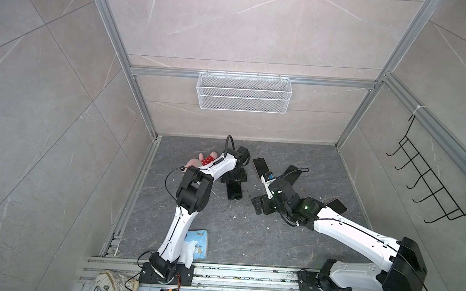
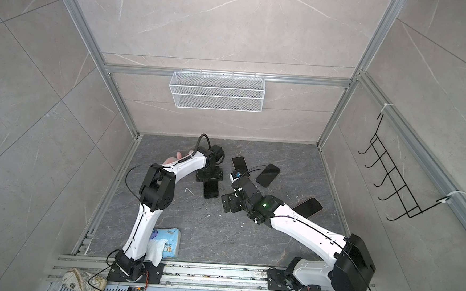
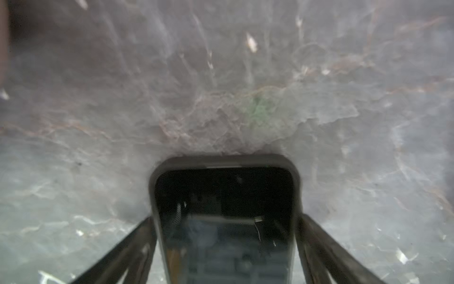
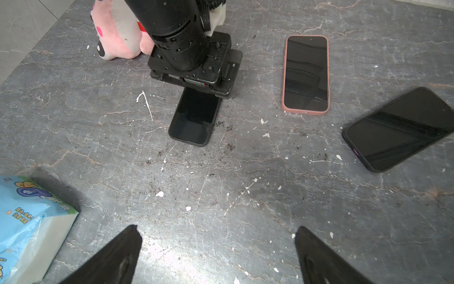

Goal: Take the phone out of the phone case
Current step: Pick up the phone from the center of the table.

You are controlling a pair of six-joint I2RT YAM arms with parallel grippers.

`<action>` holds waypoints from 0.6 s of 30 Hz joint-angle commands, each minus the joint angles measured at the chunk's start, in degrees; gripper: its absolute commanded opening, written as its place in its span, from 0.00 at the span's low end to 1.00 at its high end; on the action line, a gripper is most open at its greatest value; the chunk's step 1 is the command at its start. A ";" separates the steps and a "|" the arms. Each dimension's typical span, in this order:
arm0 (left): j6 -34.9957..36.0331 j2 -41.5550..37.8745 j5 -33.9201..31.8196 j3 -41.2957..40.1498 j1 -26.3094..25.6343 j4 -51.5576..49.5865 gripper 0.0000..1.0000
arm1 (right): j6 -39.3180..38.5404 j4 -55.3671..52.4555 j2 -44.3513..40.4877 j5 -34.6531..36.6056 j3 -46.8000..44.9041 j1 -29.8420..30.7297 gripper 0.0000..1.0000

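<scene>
My left claw (image 3: 226,218) points down at the table (image 4: 221,177), right over the phone (image 4: 194,118). The phone lies flat, screen up, near mid-table, seated in its black case (image 3: 221,161); the case rim shows all round the end I can see. In the left wrist view my fingers (image 3: 137,246) stand one on each long side of the case, tight against its edges. That view is blurred, so I cannot tell whether they pinch it or only flank it. About half the phone sticks out from under the claw toward the arm bases, and the rest is hidden by the claw. My right claw (image 4: 218,231) is spread wide with nothing between the fingers. It hangs above bare table, well apart from the phone and aimed toward it. A pink phone (image 4: 305,73) lies screen up, farther back, between the two claws. A black phone (image 4: 400,127) lies near it, off to my right. In a top view a third spare (image 2: 308,207) pokes out from under my right arm. A plush (image 4: 118,37) sits to the left of the left claw. A tissue pack (image 1: 198,243) lies by the left arm base. A wire basket (image 1: 243,92) hangs on the back wall and a hook rack (image 1: 431,186) on the right wall.
</scene>
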 commanded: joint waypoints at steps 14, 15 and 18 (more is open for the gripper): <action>1.38 -0.88 2.52 -2.23 0.59 -0.50 0.64 | 0.81 5.65 3.42 -1.97 -2.02 0.31 0.99; 1.40 -1.09 2.52 -2.93 0.64 -0.06 0.61 | 0.85 6.38 3.93 -2.47 -2.17 0.36 1.00; 1.52 -4.38 3.73 -5.85 0.76 2.58 0.54 | 1.57 8.83 5.59 -4.37 -2.73 0.34 0.99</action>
